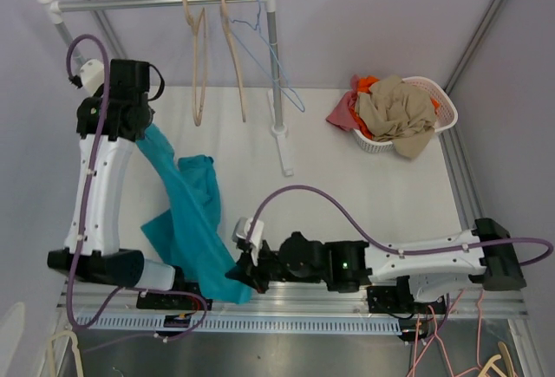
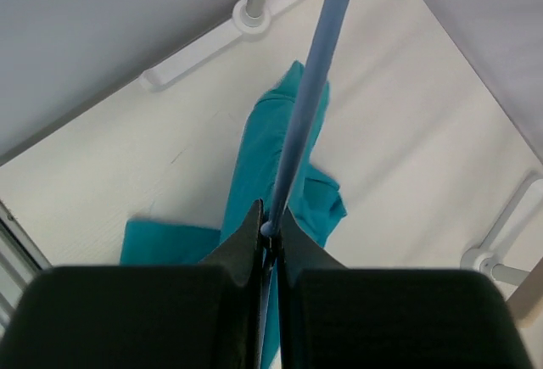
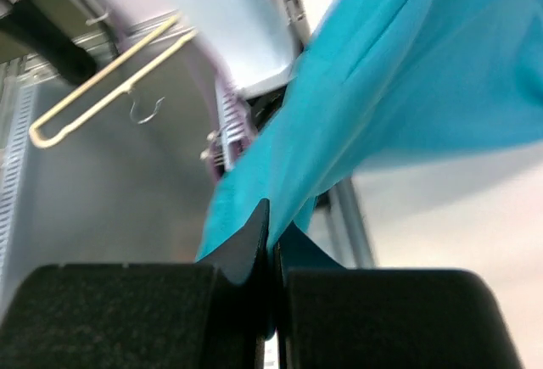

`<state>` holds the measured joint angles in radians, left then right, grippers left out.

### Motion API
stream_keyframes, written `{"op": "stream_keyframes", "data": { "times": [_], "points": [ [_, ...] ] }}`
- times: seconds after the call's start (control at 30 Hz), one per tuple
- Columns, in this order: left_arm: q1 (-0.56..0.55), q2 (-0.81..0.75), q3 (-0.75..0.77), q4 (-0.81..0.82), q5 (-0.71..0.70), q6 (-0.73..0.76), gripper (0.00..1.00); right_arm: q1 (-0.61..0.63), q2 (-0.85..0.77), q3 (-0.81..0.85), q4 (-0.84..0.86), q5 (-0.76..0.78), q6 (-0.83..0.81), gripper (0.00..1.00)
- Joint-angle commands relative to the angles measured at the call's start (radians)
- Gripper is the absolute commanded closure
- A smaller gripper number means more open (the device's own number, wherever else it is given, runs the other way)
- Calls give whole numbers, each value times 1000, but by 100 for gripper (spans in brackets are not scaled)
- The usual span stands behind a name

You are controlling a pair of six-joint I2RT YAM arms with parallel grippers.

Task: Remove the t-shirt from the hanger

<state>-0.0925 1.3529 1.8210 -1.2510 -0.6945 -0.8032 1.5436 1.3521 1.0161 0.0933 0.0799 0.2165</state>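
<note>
Near edge, lower centre of the top view: right gripper [image 3: 271, 225], arm lying low along the tabletop's front.
Right gripper state: jaws pinched together on a fold of the shirt [image 1: 191, 221]; teal cloth rises from between the fingertips in the wrist view.
Shirt: teal, stretched as a long band from the right gripper in the lower centre up to the left gripper in the upper left. Its middle is bunched and lies on the tabletop [image 1: 364, 195], and one flap spreads toward the left arm's base.
Left gripper [image 2: 270, 216]: upper left of the top view, raised above the tabletop.
Left gripper state: jaws narrow, clamped on the pale blue bar of the hanger [image 2: 314, 81].
Hanger: its bar runs bare from the jaws toward the top of the wrist view, with the shirt beneath it. Whether cloth still hangs on it cannot be told.
Right, upper part: white basket [image 1: 447, 108] heaped with clothes [image 1: 395, 117], tan on top, well apart from the shirt.
Far edge, top: rack [image 1: 156, 1] with two wooden hangers [image 1: 198, 115] on its rail.
</note>
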Motion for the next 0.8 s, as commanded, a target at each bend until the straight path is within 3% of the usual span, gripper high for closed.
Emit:
{"op": "stream_keyframes", "data": {
  "times": [0.0,0.17,0.23,0.33,0.43,0.57,0.67,0.77],
  "points": [
    [-4,83,144,1,-39,6,99,88,-90,-106,-53,112,83,100],
    [-7,135,299,-102,30,21,99,64,-108,-157,-40,159,115,100],
    [-36,79,264,-91,20,30,100,4,-42,-87,-33,106,84,100],
    [-52,-20,121,83,19,152,99,41,33,57,-43,57,-9,100],
    [-52,26,103,82,35,185,100,105,85,163,-110,124,-121,100],
    [-90,98,74,-22,49,144,100,89,110,355,-211,317,-308,100],
    [-162,69,-34,5,3,131,99,21,136,444,-237,337,-394,100],
    [-176,49,-124,94,70,153,99,-22,169,571,-298,324,-462,100]
  ]
}}
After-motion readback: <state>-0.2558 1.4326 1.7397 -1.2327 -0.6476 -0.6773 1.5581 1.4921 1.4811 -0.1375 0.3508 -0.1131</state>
